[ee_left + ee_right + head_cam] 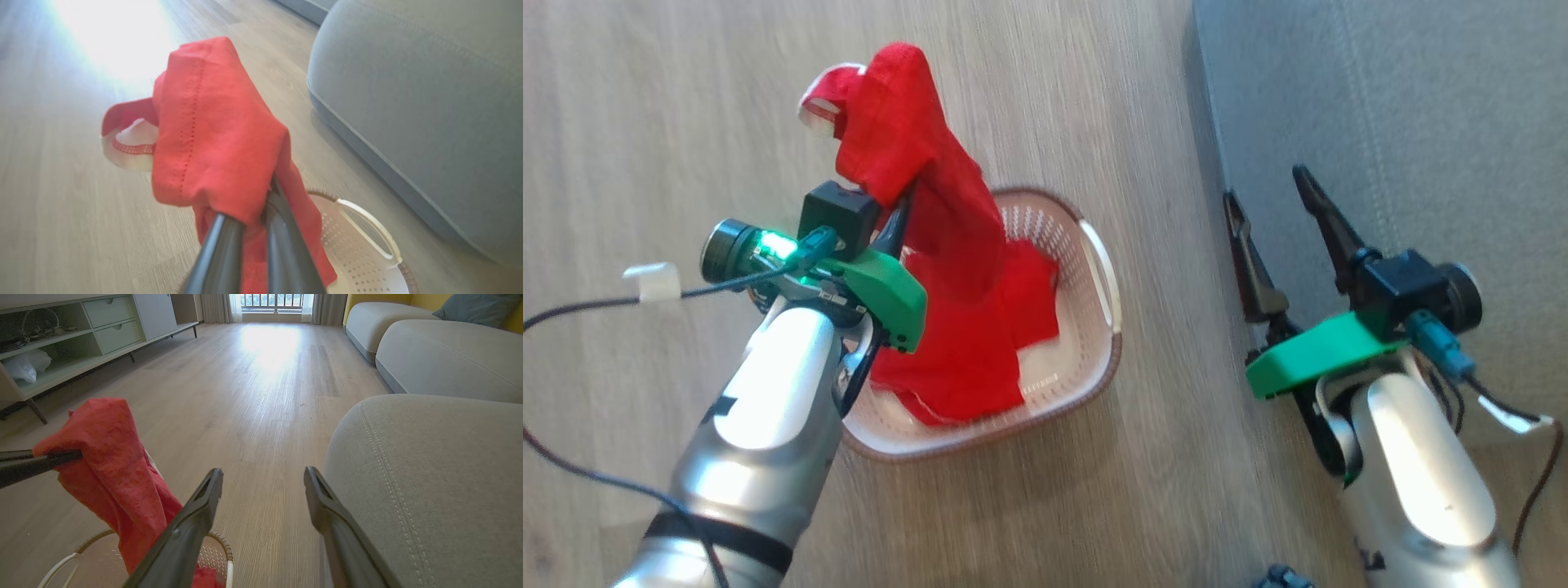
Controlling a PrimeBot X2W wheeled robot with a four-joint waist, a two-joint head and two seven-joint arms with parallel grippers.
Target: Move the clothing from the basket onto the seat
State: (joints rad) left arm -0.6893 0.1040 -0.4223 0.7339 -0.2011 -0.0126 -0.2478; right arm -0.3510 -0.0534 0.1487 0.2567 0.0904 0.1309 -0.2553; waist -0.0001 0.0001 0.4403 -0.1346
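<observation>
The left jaws are clenched on a bunched fold of the clothing (915, 163), held above the basket (1086, 359) with its tail trailing inside. Soft, light and limp, it will likely drape and could snag the rim. The right jaws stand released beside the seat (1421, 122), its rounded edge near across open floor (1094, 490).

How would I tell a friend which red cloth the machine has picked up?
Beside the big grey seat stands a cream basket on the wooden floor. Rising from it is a red garment, pinched by the left gripper; the other red cloth lies low inside.
</observation>
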